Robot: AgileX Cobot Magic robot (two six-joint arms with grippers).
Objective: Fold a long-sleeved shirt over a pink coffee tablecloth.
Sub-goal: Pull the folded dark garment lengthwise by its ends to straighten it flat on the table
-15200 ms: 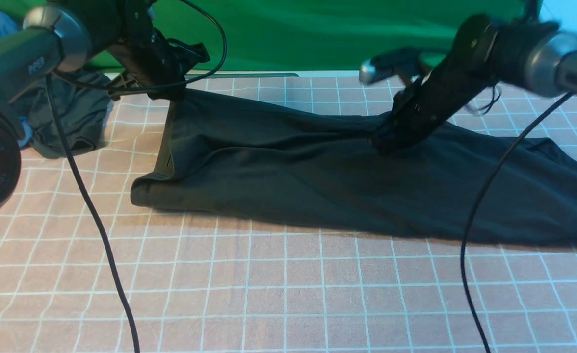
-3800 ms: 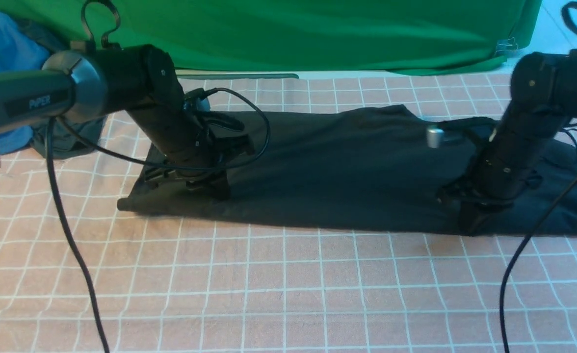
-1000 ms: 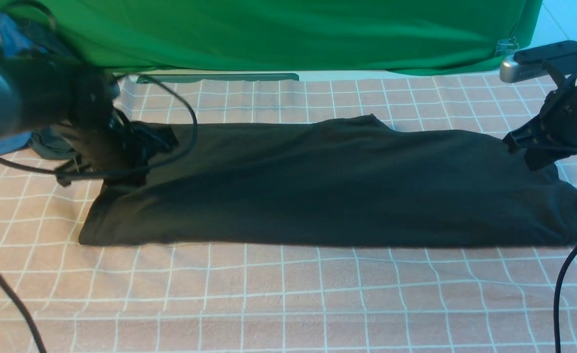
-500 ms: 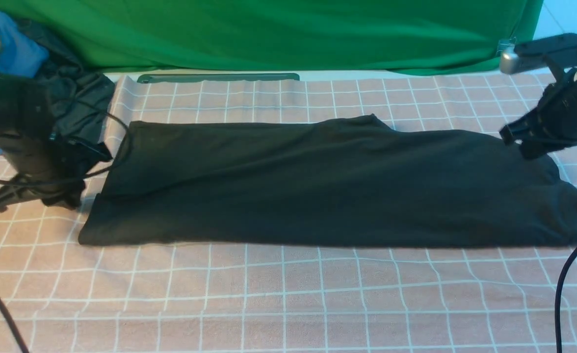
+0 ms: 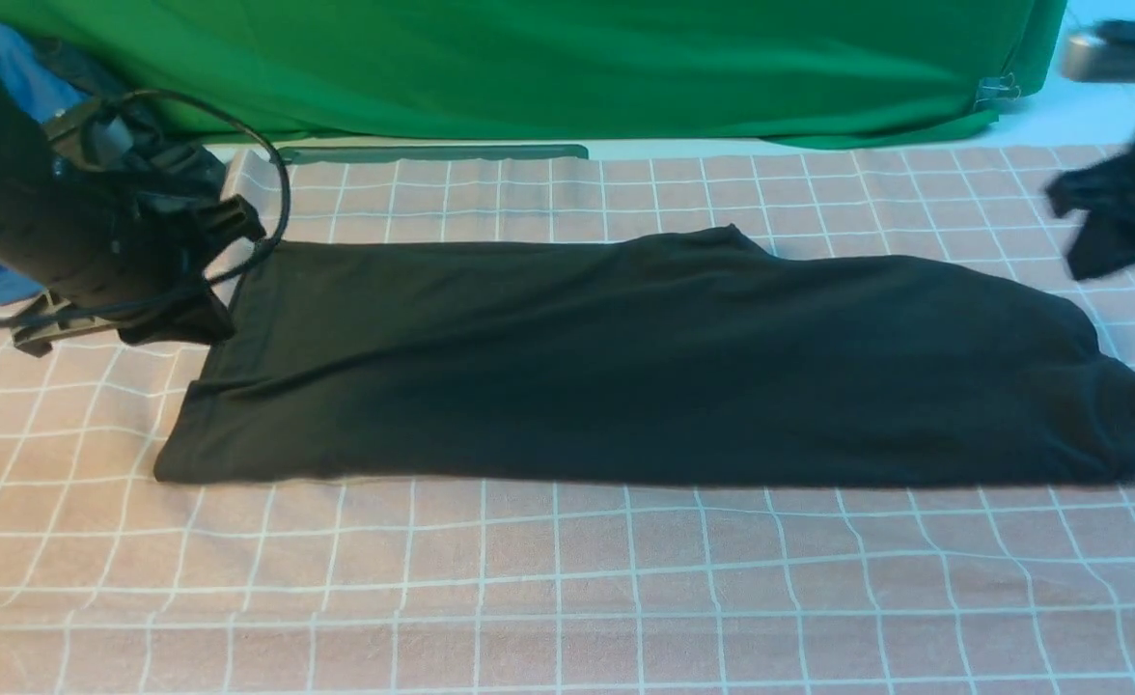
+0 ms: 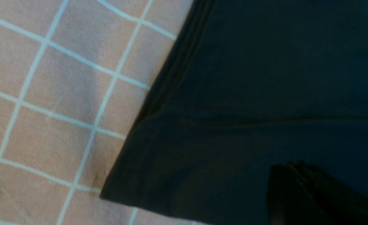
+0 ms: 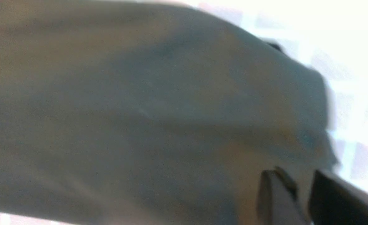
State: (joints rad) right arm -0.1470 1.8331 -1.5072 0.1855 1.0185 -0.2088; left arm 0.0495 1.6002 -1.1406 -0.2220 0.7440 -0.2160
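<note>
Because the long-sleeved shirt (image 5: 645, 357) is soft, limp cotton, expect it to sag and slide on itself rather than keep any shape you give it. It lies folded into a long dark band running left to right across the middle of the pink coffee tablecloth (image 5: 567, 579), with its print out of sight. Your left tool (image 5: 177, 323) sits at the band's left end with its jaws together, gripping nothing that shows. Your right tool (image 7: 296, 181) hangs near the right end, clear of the fabric, jaws parted by a slim gap and empty. Light as the shirt looks, its stacked layers will likely shear apart. Pinch through every layer at the end corners, one per tool, and lift evenly. A bite on the top layer alone would probably undo the fold.
</note>
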